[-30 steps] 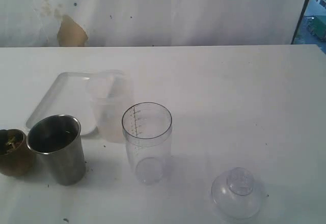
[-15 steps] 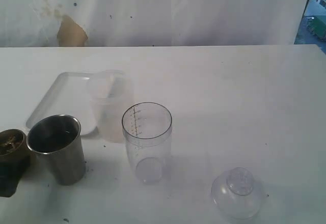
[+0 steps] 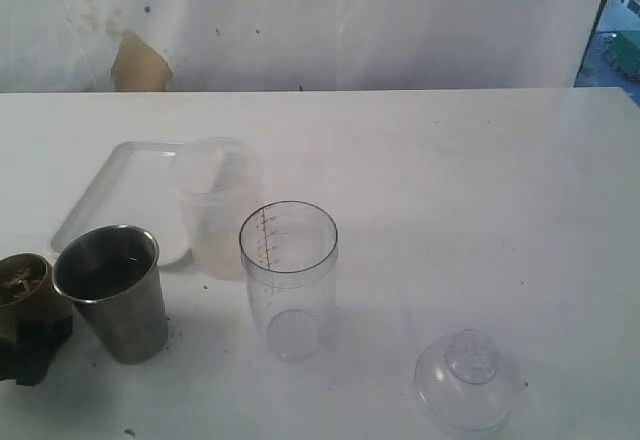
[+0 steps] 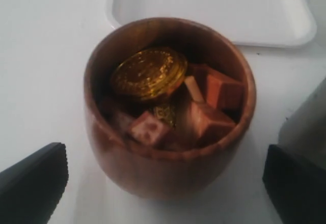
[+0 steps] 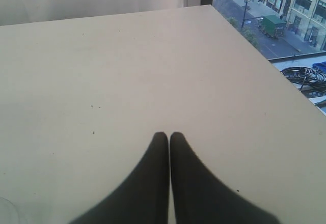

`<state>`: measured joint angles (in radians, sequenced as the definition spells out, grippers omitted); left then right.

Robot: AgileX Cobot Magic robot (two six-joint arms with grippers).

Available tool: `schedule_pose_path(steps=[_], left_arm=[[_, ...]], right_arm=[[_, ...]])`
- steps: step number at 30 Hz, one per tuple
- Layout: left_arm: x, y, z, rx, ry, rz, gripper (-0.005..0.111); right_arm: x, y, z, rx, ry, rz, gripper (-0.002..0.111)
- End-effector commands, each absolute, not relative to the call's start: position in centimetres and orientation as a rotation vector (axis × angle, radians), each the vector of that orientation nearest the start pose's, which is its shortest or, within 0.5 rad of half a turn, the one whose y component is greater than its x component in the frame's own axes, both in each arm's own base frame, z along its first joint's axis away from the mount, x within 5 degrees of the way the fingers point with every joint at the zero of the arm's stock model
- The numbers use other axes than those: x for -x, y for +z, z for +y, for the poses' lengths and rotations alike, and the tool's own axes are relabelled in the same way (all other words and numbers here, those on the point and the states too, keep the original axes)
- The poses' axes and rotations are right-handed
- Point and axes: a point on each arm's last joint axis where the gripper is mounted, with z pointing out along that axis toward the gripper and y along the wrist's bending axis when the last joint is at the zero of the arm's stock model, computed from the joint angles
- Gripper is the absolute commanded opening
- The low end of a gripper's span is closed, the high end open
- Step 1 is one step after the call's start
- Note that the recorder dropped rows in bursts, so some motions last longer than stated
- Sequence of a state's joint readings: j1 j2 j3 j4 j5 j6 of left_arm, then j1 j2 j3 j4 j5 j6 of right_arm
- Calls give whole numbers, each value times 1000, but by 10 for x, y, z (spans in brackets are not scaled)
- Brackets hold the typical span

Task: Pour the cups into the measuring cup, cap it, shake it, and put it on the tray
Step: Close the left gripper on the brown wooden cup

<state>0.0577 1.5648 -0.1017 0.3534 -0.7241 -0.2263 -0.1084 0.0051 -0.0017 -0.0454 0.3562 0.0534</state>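
The brown cup stands at the far left, holding a gold coin and brown cubes. My left gripper is low in front of it, open; its two dark fingers flank the brown cup without touching. The steel tumbler stands just right of the brown cup. The clear measuring cup is upright at the centre, uncapped. The domed cap lies at the front right. The white tray lies behind the cups. My right gripper is shut on nothing above bare table, outside the exterior view.
A frosted tub stands between the tray and the measuring cup. The tray's rim lies just beyond the brown cup. The table's edge drops off past the right gripper, toward a window.
My left gripper has come into the exterior view at the lower left and moved down around the brown cup. The other objects and the right gripper have not moved.
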Motion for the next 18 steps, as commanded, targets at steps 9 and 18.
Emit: schedule_pose_path(steps=[9,18], left_arm=[[-187,99,-10,-67,-220,2162,105],[-195,88,-9,-79,-210,2198,105]], right_arm=[[-53,182,-7,-126,-86,1831,1],[-53,182,-7,-126,-86,1831,1]])
